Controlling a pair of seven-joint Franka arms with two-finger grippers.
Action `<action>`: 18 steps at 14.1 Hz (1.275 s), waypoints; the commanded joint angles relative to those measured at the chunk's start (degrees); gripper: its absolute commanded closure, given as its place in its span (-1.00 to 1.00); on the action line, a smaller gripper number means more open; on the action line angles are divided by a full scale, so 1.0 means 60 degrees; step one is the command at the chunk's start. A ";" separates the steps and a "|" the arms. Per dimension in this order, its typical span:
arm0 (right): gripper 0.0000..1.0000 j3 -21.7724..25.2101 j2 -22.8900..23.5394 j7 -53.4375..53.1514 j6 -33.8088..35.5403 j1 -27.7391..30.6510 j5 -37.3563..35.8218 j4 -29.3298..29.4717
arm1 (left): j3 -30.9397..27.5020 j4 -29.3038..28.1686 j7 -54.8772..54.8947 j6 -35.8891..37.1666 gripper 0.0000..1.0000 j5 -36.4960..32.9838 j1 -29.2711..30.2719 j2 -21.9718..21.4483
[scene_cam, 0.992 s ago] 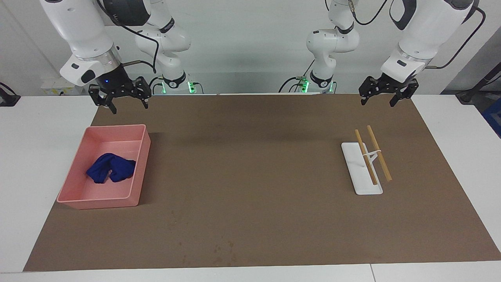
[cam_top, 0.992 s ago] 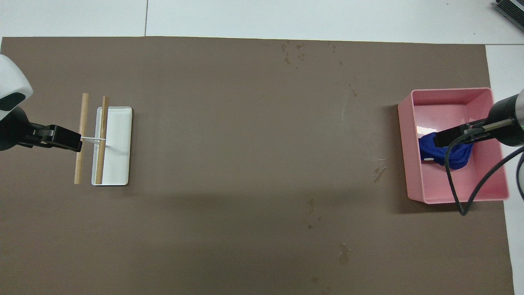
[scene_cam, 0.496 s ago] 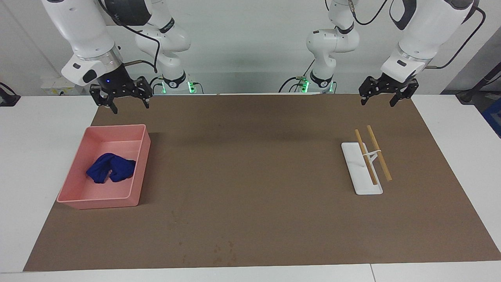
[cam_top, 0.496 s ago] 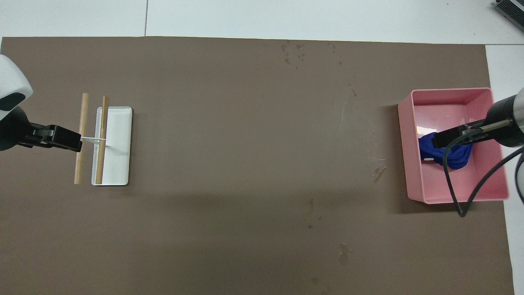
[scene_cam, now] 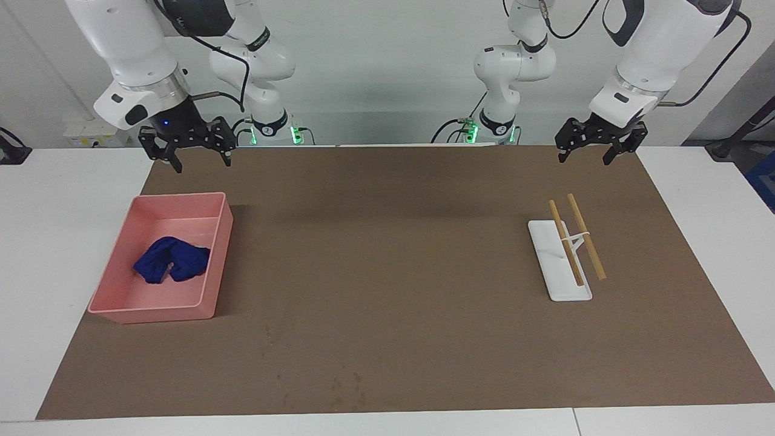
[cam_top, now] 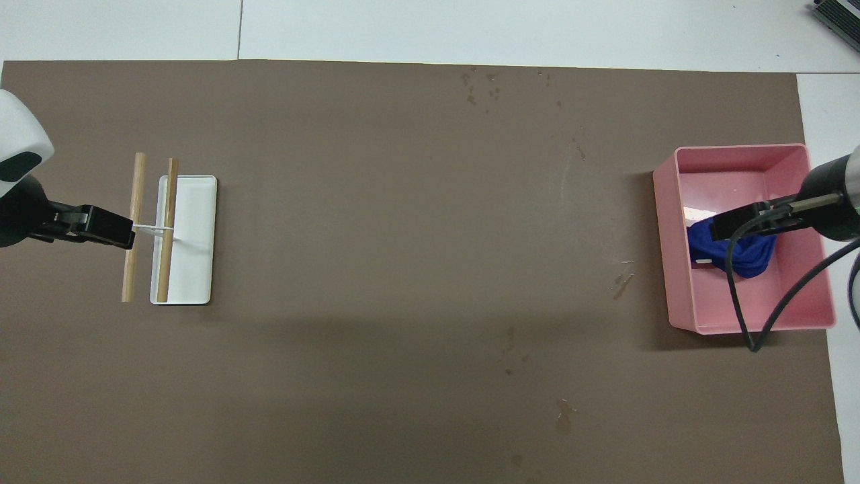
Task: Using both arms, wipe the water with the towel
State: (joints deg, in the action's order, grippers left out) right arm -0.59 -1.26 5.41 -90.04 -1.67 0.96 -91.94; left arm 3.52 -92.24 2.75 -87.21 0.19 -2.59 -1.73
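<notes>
Brown mat (scene_cam: 387, 272) covers my counter. Crumpled royal-blue fabric towel (scene_cam: 171, 259) sits in the pink plastic bin (scene_cam: 219, 254), soft and light; I'd pinch its top fold. Right end effector (scene_cam: 185, 145) hangs released above; left end effector (scene_cam: 600, 140) waits, released.

Royal-blue towel (scene_cam: 172, 260), pink bin (scene_cam: 221, 242), brown mat (scene_cam: 387, 272)

Lab: robot arms (scene_cam: 139, 54), white benches (scene_cam: 60, 200)

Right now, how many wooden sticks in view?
2. Both wooden sticks lie side by side on the white tray's holder, toward the left arm's end of the table. None appear hidden.
</notes>
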 commanded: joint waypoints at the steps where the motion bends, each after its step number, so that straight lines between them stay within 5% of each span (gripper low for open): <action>1: -1.00 -0.0180 0.0049 -0.0170 0.0183 0.0191 -0.0058 0.0162 | 0.0043 -0.0095 0.0070 0.0063 -1.00 -0.0105 0.0081 -0.0092; 18: -1.00 0.0084 -0.0171 -0.0126 0.0139 0.0103 -0.0366 0.0177 | 0.0043 -0.0095 0.0070 0.0063 -1.00 -0.0091 0.0081 -0.0092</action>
State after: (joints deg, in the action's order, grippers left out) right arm 0.18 -1.83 5.40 -89.82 -1.19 -0.23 -91.30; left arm 3.52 -92.24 2.75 -87.21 0.19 -2.59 -1.73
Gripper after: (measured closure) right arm 0.000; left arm 0.000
